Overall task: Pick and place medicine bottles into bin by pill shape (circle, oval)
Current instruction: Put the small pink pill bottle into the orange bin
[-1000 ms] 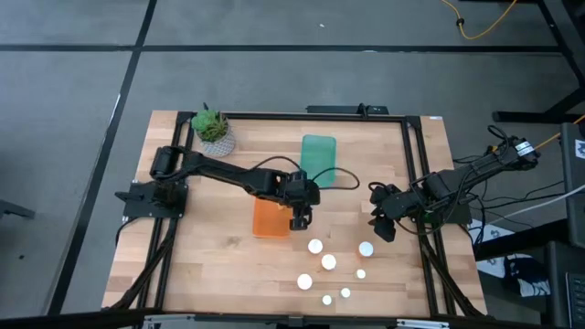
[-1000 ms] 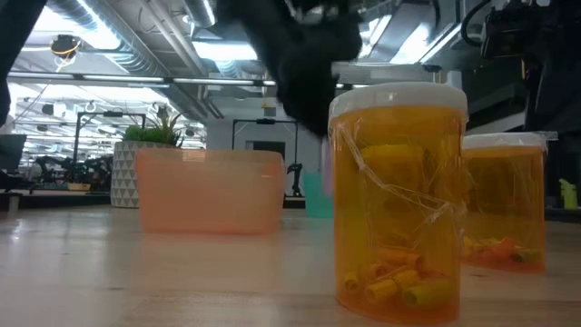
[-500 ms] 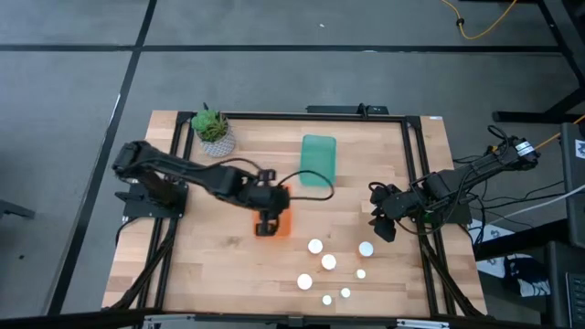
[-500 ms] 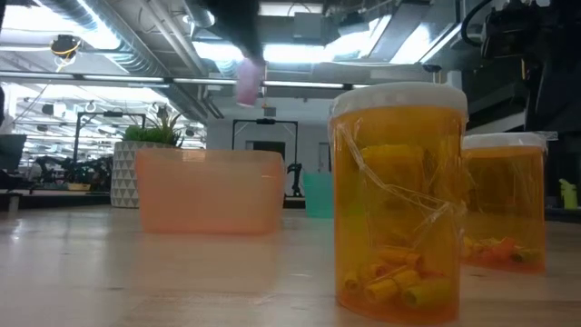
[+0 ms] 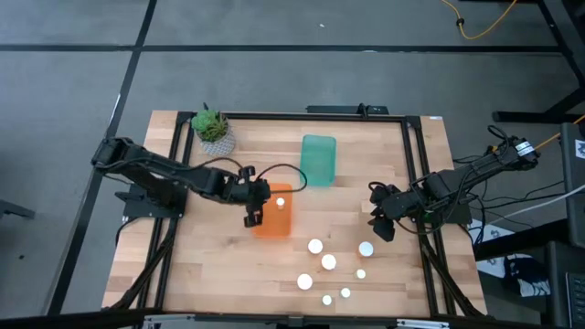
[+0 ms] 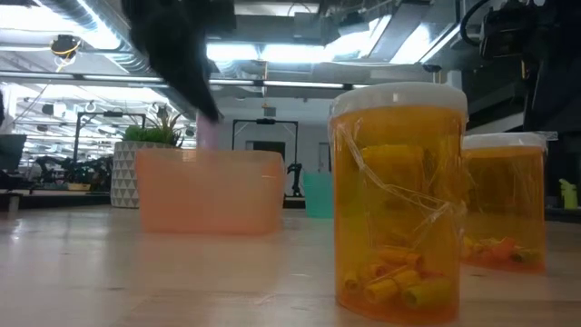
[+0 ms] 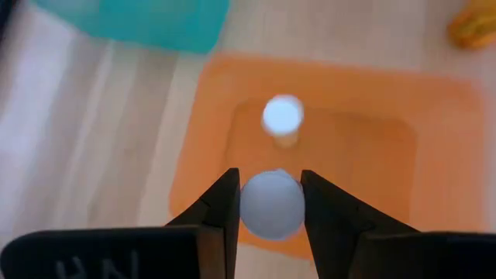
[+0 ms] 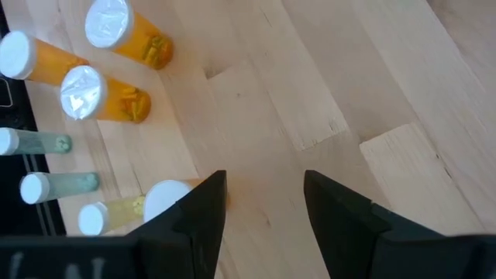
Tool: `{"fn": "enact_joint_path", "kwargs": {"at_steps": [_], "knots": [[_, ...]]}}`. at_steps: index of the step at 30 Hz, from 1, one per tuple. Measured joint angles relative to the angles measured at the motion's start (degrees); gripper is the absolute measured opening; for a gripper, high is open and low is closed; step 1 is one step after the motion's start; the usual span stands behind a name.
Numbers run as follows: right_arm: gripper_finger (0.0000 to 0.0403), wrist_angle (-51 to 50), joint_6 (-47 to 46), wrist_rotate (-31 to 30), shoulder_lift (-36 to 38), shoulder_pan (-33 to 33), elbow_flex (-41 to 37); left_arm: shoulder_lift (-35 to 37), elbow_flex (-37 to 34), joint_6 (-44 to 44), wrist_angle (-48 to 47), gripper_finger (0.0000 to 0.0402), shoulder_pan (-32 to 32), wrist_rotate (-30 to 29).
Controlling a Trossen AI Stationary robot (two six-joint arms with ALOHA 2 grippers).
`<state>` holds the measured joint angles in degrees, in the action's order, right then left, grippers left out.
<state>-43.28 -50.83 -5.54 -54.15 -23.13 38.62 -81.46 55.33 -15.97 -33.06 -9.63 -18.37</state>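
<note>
Now your left pincer (image 7: 269, 203), clamped on a bottle (image 7: 270, 203), has swung over the orange bin (image 7: 442, 167), ready to drop.

Counts on the bench (image 5: 210, 247)

Seven medicine bottles (image 5: 328, 262) stand loose; one more sits in the orange bin (image 5: 272, 223), another in the left end effector (image 7: 270, 203). Two bins: orange and a teal bin (image 5: 319, 159). One potted plant (image 5: 213, 130). Two arms.

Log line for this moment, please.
left gripper: shut on bottle over orange bin | one bottle inside | right gripper: idle, table's right side
</note>
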Motion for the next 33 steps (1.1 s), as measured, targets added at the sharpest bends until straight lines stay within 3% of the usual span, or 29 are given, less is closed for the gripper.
{"fn": "enact_joint_path", "kwargs": {"at_steps": [6,15,23,33], "knots": [[0.0177,0.2,0.1,0.0,0.0,0.0,0.0,0.0,-8.0,1.4,13.6,0.0101,6.4,6.5],[0.0177,0.1,0.6,-0.3,0.0,0.0,0.0,-1.8,-10.9,1.1,16.9,0.0101,10.1,10.4],[0.0177,0.2,0.6,-0.4,0.0,0.0,0.0,-6.3,-10.6,1.1,21.5,0.0101,9.9,10.2],[0.0177,0.2,1.0,-0.5,0.0,0.0,0.0,-6.5,-9.9,2.8,21.6,0.0101,9.9,9.9]]}}
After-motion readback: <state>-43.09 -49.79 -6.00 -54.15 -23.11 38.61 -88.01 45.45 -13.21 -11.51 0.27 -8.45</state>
